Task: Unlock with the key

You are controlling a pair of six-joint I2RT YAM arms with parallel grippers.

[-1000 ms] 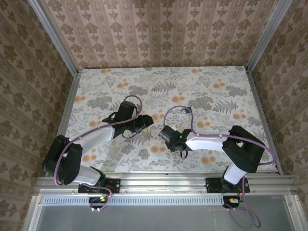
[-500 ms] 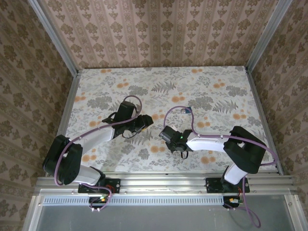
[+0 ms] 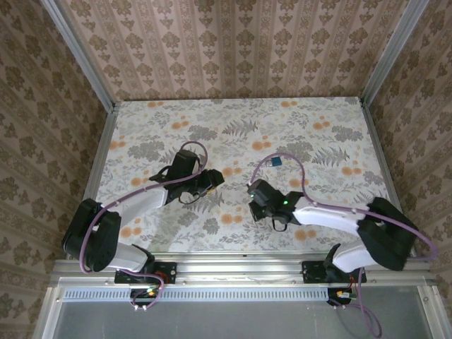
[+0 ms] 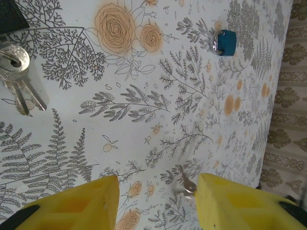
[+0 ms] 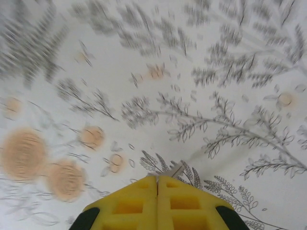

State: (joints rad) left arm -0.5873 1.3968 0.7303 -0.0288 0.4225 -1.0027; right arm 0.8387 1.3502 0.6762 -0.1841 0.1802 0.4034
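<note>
The right gripper (image 5: 157,178) is seen pressed shut, with a thin metal blade, probably the key (image 5: 175,169), nipped at its tip. The left gripper (image 4: 156,191) is held open above the table (image 4: 144,120). The blue padlock (image 4: 224,42) lies well apart from both — insertion and turning are judged not yet done.

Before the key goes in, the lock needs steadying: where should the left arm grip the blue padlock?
Probably the padlock by its blue body, from above, jaws across the sides: it lies on the table with its shackle sticking out one end. Keyhole not visible.
</note>
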